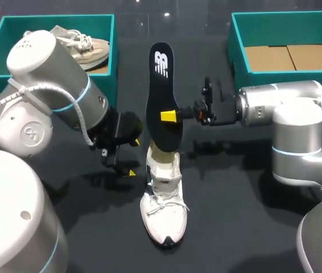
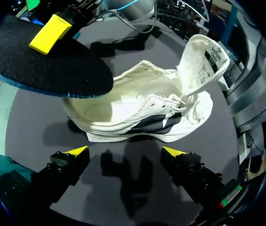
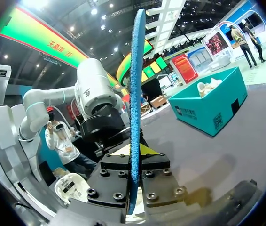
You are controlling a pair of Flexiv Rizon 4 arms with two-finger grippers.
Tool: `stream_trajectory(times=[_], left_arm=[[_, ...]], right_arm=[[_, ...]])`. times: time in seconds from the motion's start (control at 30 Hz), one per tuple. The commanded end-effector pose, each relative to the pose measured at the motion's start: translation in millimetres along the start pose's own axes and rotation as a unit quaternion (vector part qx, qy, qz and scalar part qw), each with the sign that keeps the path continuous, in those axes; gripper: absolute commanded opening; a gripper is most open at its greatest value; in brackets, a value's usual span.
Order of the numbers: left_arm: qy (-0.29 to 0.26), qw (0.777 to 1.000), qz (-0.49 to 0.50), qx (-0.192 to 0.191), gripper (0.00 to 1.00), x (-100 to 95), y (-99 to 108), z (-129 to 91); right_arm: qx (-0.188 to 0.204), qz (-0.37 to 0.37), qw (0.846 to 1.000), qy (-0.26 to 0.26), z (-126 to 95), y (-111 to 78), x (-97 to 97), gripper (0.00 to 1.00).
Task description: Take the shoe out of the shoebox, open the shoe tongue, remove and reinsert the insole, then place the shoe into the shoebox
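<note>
A white shoe (image 1: 164, 210) stands on the black table, its toe toward the front edge and its tongue (image 2: 201, 66) pulled up. My right gripper (image 1: 169, 116) is shut on a black insole (image 1: 162, 96) and holds it upright on its edge, the lower end just over the shoe's opening. In the right wrist view the insole (image 3: 136, 94) runs edge-on between the shut right gripper (image 3: 135, 153). My left gripper (image 1: 131, 157) hangs open just left of the shoe's heel. Its view shows the shoe (image 2: 147, 113) ahead of the left gripper (image 2: 126, 151), with the insole (image 2: 43, 66) above the heel.
A teal shoebox (image 1: 1, 40) at the back left holds another pale shoe (image 1: 84, 45). A second teal box (image 1: 238, 45) at the back right has a cardboard floor. The left arm's elbow (image 1: 41, 96) rises in front of the left box.
</note>
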State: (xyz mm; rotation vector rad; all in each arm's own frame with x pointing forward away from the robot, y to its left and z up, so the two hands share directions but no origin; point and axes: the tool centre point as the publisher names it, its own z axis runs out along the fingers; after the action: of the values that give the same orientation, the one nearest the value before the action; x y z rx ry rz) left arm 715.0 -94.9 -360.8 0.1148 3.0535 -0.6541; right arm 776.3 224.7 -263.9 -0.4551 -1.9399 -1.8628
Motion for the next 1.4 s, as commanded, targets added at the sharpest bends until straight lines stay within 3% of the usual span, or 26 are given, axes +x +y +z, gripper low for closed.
stream_trajectory(times=[0.03, 0.73, 0.93, 1.4], left_arm=[[-0.001, 1.0, -0.005, -0.008, 1.0, -2.9, -1.9, 7.1], [0.006, 1.0, -0.008, -0.008, 1.0, -6.3, -2.6, 12.8], [0.006, 1.0, -0.008, -0.008, 1.0, -6.3, -2.6, 12.8], [0.006, 1.0, -0.008, -0.008, 1.0, -6.3, -2.6, 12.8]], right_arm=[[-0.005, -0.001, 1.0, -0.003, 10.6, -5.4, -2.2, 0.0], [-0.031, -0.04, 0.998, -0.039, 9.8, -16.1, -2.2, 0.0], [-0.034, -0.046, 0.995, -0.078, 8.1, -16.8, -3.1, 0.0], [-0.047, -0.056, 0.994, -0.084, 12.2, -21.7, -5.2, 0.0]])
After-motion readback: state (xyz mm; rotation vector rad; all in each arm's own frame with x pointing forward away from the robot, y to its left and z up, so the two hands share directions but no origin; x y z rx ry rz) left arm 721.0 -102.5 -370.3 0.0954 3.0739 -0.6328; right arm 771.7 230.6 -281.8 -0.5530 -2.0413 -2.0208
